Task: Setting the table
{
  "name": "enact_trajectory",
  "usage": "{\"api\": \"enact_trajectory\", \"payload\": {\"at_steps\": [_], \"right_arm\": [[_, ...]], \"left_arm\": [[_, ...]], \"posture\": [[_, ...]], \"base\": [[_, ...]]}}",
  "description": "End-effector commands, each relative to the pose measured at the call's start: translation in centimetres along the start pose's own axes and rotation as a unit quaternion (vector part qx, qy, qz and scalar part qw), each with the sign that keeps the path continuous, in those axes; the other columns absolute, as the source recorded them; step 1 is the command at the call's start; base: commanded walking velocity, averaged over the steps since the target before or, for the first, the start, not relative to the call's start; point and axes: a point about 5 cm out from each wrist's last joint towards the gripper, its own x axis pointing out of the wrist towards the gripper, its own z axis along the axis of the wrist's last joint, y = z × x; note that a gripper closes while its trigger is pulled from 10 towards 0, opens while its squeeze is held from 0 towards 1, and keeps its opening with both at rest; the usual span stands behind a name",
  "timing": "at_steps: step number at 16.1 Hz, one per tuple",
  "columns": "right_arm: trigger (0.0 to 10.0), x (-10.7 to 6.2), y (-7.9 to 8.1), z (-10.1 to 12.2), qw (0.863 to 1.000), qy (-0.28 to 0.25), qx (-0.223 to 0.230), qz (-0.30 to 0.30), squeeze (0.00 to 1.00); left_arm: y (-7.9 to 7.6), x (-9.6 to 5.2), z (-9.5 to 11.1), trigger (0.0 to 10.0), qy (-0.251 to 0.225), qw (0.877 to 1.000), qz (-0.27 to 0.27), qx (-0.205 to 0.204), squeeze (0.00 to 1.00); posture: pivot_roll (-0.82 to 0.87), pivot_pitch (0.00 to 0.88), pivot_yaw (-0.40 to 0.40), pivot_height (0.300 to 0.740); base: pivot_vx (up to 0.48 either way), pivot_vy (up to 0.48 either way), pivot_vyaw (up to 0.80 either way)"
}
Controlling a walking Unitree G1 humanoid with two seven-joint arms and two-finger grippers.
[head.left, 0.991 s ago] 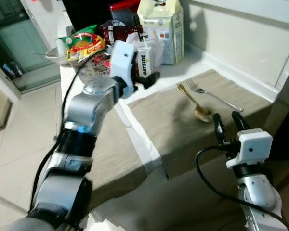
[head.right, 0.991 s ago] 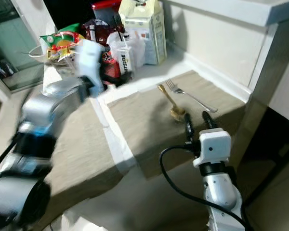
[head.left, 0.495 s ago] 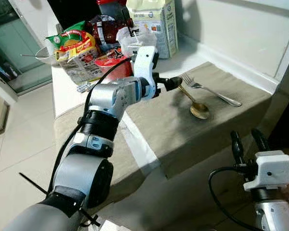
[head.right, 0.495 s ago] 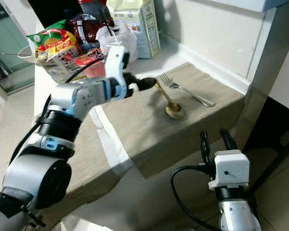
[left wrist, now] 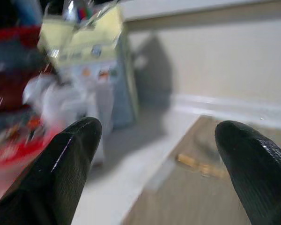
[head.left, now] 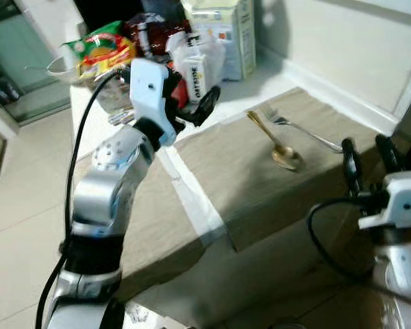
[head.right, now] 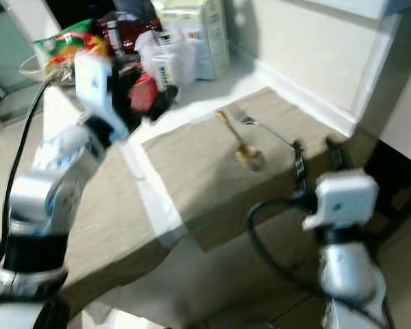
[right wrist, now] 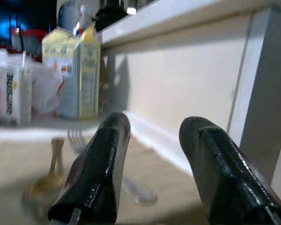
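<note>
Cutlery for the place setting lies on a beige placemat (head.left: 260,181) at the far right of the worktop (head.left: 157,212): a gold spoon (head.left: 274,145) with its bowl toward the near edge, and just beside it, nearer the wall, a silver fork (head.left: 305,133) lying at an angle. The two are close, perhaps touching where the spoon's handle tip lies by the fork's tines; blur makes it hard to tell.

Behind the mat, groceries crowd the back of the worktop: a pale carton (head.left: 222,34), a white Oatside pack (head.left: 197,68), and a red and green snack bag (head.left: 99,51).

The left gripper (head.left: 192,113) hovers above the mat's far left corner, near the groceries, jaws spread wide and holding nothing. The right gripper (head.left: 366,164) is raised at the mat's near right corner, close to the fork's handle, jaws parted and empty.

Judging by this, the step in hand looks like picking up the spoon and fork. The next move probably calls for choosing one of them, then lowering open jaws squarely over it without disturbing the other.
</note>
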Motion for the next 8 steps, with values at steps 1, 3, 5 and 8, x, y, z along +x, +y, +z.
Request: {"api": "enact_trajectory", "payload": {"at_steps": [1, 3, 5, 8], "right_arm": [[10.0, 1.5, -0.7, -1.6, 0.999, 0.032, 0.029, -0.019, 0.0], [10.0, 4.3, -1.4, -3.7, 0.995, 0.068, 0.063, -0.041, 0.0], [10.0, 6.9, -1.7, -5.4, 0.988, 0.108, 0.086, -0.074, 0.0], [10.0, 10.3, -0.4, -5.1, 0.985, 0.112, 0.116, -0.057, 0.0]], "left_arm": [[-0.3, -1.5, -1.0, 10.0, 0.018, 1.0, 0.007, 0.003, 0.0], [-1.1, -3.2, -2.3, 10.0, 0.036, 0.999, 0.017, 0.005, 0.0], [-1.4, -4.2, -2.5, 10.0, 0.047, 0.999, 0.018, 0.02, 0.0], [-0.6, -5.0, -2.0, 10.0, 0.052, 0.998, 0.033, 0.028, 0.0]], "posture": [[-0.26, 0.012, 0.163, 0.74], [-0.21, 0.0, 0.148, 0.74], [-0.17, 0.0, 0.147, 0.74], [-0.12, 0.0, 0.156, 0.74]], "base": [[0.0, 0.0, 0.0], [0.0, 0.0, 0.0], [0.0, 0.0, 0.0], [0.0, 0.0, 0.0]]}}
